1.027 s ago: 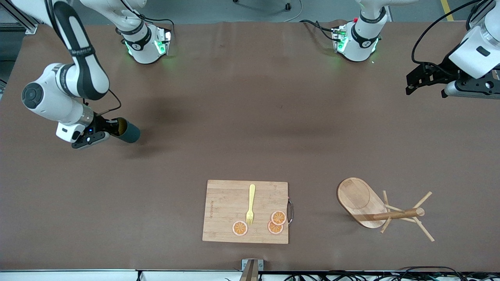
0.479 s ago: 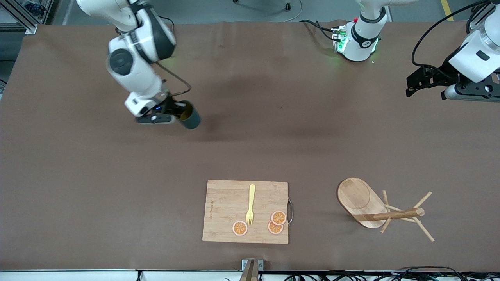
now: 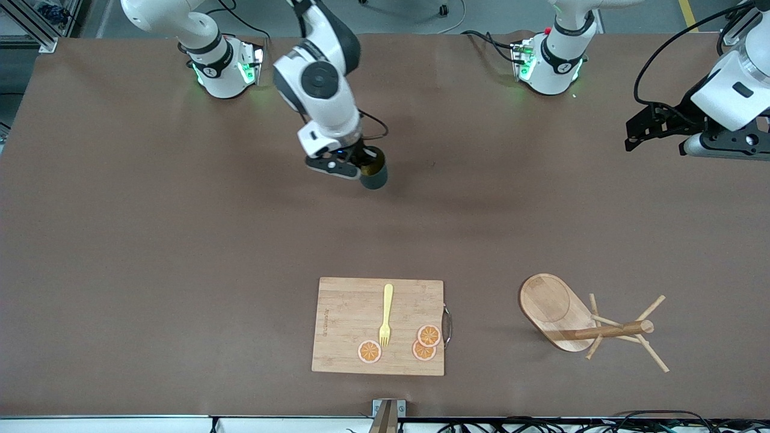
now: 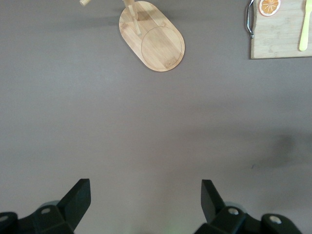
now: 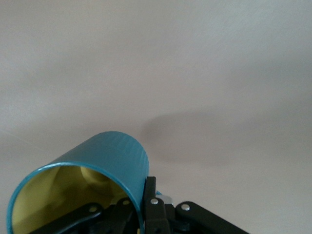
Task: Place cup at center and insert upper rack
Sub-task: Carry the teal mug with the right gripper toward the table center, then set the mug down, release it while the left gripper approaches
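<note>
Two robot arms work over a brown worktop (image 3: 180,252). Held in the air, the right tool (image 3: 361,163) is clenched on the rim of the cup (image 3: 374,174), over the middle of the worktop. Released and wide, the left tool (image 3: 656,127) waits in the air over the left arm's end. Nearer the front camera, the upper rack (image 3: 577,322) stands upright beside a cutting board (image 3: 349,313) carrying a yellow fork (image 3: 386,314) and orange slices (image 3: 426,343).
</note>
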